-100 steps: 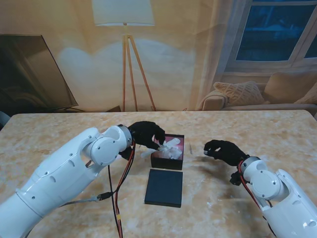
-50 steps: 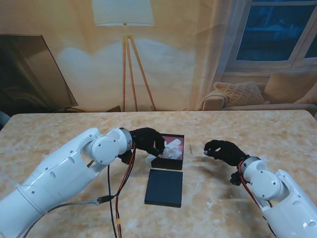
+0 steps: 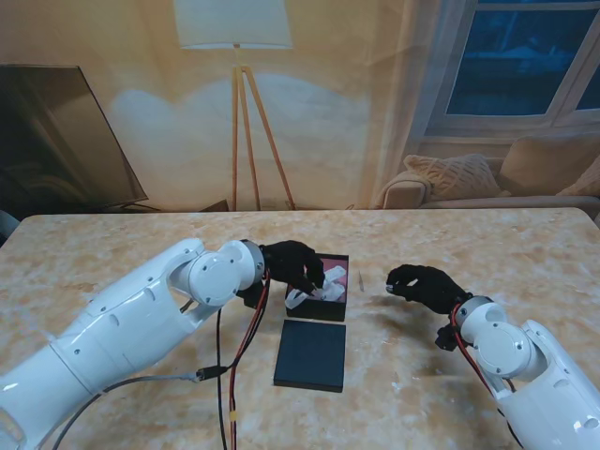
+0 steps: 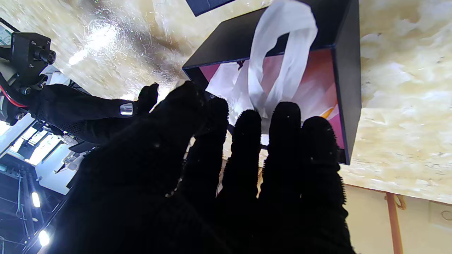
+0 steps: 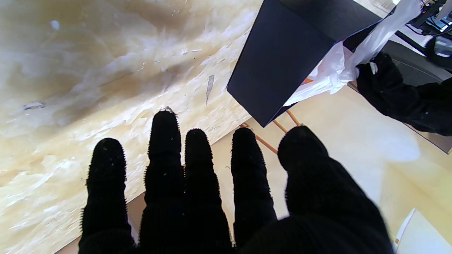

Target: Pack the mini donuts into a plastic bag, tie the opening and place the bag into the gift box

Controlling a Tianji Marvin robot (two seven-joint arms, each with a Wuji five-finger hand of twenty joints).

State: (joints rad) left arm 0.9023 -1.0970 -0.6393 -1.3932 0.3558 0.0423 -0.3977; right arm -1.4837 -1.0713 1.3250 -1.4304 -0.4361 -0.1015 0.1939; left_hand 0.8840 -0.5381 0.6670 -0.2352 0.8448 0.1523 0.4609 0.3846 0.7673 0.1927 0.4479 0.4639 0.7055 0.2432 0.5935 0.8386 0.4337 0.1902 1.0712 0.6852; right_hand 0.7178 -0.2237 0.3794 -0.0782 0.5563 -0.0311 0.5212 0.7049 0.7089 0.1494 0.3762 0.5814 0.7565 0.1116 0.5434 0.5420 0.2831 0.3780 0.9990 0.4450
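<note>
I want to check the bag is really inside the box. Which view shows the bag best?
The left wrist view: the plastic bag fills the open gift box, its loop sticking up. The stand view shows a small white patch; the right wrist view only its side past the box wall.

Both arms are big, smooth and white, with round joints. Each robot hand, left and right, wears a fuzzy black glove with five fingers. Red and black cables run behind the left wrist.

Warm, even light; glare on table; black fingers underexposed.
</note>
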